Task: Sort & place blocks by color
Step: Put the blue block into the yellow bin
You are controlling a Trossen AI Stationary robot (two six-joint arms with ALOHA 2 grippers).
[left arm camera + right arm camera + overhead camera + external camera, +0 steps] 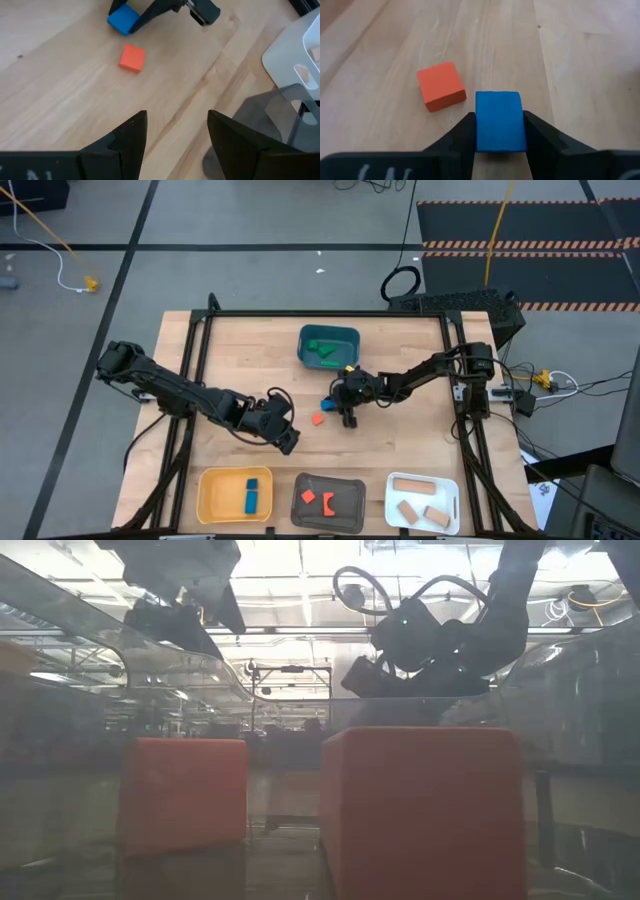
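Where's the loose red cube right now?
In the high view, the red cube lies on the bare table near centre, just left of the right gripper, which is shut on the blue cube, below the teal tray.

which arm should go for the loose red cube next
Left. Its gripper is open and empty, facing the red cube on bare table. The right gripper has its fingers against the blue cube.

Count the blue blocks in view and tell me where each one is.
3. One blue cube and one blue bar lie in the yellow tray at the table's front left. One blue cube sits mid-table between the right gripper fingers, beside a red cube. None appears hidden.
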